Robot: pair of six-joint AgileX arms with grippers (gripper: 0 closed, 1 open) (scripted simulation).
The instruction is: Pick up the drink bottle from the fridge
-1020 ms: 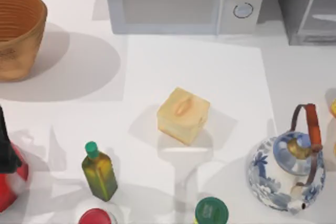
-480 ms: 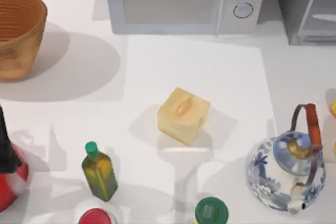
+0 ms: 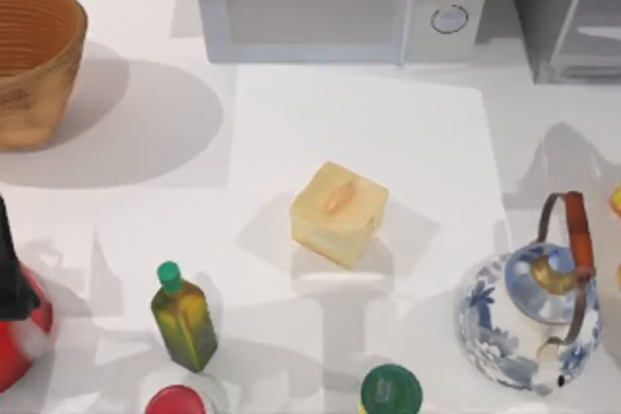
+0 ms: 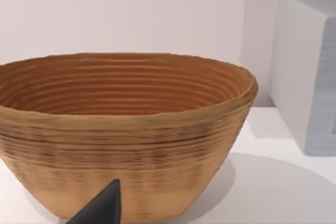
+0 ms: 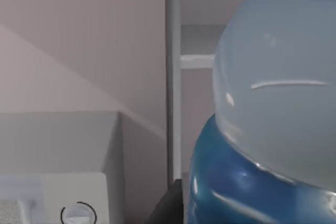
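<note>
— What has changed on the counter?
— A new shadow is cast behind the teapot; nothing else has been moved.
— And the right gripper?
— Its opening cannot be told. The drink bottle is seen close before it, beside the fridge door frame. The left gripper is parked by the basket.

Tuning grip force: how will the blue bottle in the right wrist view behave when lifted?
The drink bottle looks glossy and rounded, so probably slippery. Its pale translucent wall may flex if squeezed. Fill level isn't visible, so weight is unclear.
</note>
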